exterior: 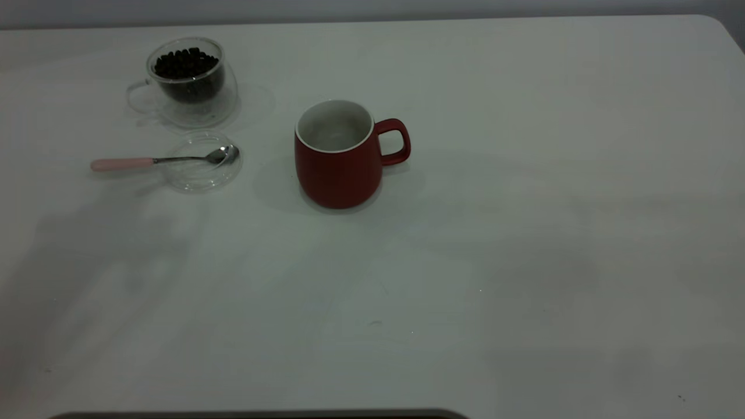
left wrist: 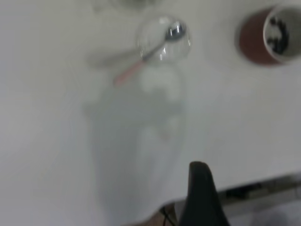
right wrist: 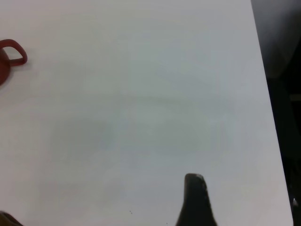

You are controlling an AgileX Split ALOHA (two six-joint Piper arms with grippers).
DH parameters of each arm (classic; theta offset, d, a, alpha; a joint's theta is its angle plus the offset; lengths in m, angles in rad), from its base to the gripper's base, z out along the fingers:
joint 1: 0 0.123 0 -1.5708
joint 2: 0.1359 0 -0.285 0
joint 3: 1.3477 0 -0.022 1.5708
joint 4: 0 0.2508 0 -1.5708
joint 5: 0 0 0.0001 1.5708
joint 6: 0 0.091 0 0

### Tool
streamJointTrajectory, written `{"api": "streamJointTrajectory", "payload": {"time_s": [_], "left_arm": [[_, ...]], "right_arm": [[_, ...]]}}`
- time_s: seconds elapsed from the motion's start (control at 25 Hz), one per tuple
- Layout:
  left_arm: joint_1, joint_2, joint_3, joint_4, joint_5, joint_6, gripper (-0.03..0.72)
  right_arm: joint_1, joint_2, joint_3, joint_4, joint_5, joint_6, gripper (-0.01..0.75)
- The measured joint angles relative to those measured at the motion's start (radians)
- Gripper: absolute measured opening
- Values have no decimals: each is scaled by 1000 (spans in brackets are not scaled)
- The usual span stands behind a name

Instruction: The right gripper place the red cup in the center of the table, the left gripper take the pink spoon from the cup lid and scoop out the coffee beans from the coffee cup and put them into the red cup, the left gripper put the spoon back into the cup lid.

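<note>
Mid-desk, your red cup (exterior: 340, 157) stands with beans inside; pink spoon (exterior: 157, 160) rests on the cup lid (exterior: 201, 171) beside the coffee cup (exterior: 186, 81) toward the far-left corner. Gripper fingers: cannot tell.

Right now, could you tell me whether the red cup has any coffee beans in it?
Yes: the left wrist view shows dark beans inside the upright red cup.

The exterior view looks steeply down over the table (exterior: 524, 233), while both wrist views look down from closer in, all three sharing the red cup (exterior: 340, 157).
</note>
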Motion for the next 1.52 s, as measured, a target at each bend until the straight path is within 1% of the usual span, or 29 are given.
{"api": "streamJointTrajectory", "payload": {"time_s": [0.28, 0.48, 0.56, 0.68, 0.8, 0.96, 1.12, 1.52], "left_arm": [[0, -241, 374, -1, 0, 0, 589], [1, -409, 610, -8, 0, 0, 589], [16, -481, 692, -22, 0, 0, 589], [80, -618, 778, -19, -7, 6, 589], [147, -795, 827, 3, -30, 18, 589], [198, -977, 867, 7, -62, 25, 589], [216, -1118, 924, 6, -61, 25, 589], [216, -1416, 933, 6, -58, 26, 589]], "right_arm": [[0, 0, 0, 0, 0, 0, 590], [0, 0, 0, 0, 0, 0, 590], [0, 0, 0, 0, 0, 0, 590], [0, 0, 0, 0, 0, 0, 590], [0, 0, 0, 0, 0, 0, 590], [0, 0, 0, 0, 0, 0, 590], [0, 0, 0, 0, 0, 0, 590], [0, 0, 0, 0, 0, 0, 590]]}}
